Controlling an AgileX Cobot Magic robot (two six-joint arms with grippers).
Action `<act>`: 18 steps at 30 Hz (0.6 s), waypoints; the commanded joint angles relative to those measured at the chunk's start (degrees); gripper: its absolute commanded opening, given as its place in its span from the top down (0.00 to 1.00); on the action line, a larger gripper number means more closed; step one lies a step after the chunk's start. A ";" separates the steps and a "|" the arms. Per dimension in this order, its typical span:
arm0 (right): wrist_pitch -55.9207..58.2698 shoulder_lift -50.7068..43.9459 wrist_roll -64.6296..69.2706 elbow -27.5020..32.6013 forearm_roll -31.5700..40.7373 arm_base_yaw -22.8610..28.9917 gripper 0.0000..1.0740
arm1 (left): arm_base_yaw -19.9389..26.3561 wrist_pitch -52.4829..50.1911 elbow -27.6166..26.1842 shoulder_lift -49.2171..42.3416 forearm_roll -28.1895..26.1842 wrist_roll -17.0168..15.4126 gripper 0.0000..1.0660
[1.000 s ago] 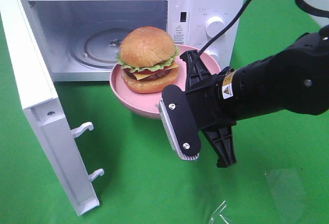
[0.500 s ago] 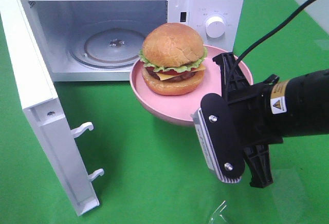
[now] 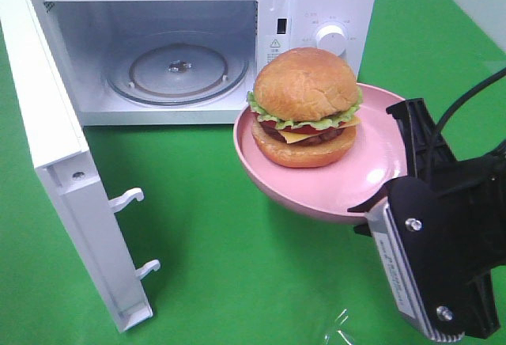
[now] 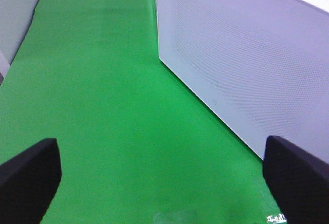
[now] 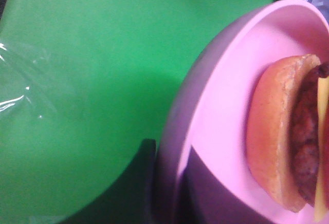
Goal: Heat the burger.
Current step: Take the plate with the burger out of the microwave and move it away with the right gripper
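Setting: robot test bench staged as a kitchen corner. Evidence: worktop (image 3: 237, 282) covered wholly in plain green cloth; white microwave (image 3: 328, 1) at 11 o'clock, door (image 3: 55, 163) swung open, glass turntable (image 3: 178, 72) bare; black robot arm (image 3: 451, 234) with cable at 4 o'clock; no household furnishings visible.

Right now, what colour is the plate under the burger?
Pink plate, clearest in the exterior high view.

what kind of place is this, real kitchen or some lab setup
Most likely a staged test bench, not a real kitchen. A white microwave stands with its door open on a plain green cloth with no counter or cabinets in view, and a robot's right tool holds a pink plate carrying the burger.
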 commanded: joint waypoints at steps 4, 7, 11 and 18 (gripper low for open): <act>2.52 -6.88 10.66 -0.11 -8.94 -0.29 1.00 | 0.11 -0.06 0.23 -1.09 -0.11 -0.06 0.06; 6.82 -10.03 17.25 -0.11 -14.44 -0.29 1.00 | 0.11 -0.06 0.23 -1.09 -0.11 -0.06 0.06; 11.06 -12.83 23.26 -0.11 -18.91 -0.29 1.00 | 0.11 -0.06 0.23 -1.09 -0.11 -0.06 0.06; 21.03 -15.30 37.36 -0.11 -27.50 -0.29 1.00 | 0.11 -0.06 0.23 -1.09 -0.11 -0.06 0.06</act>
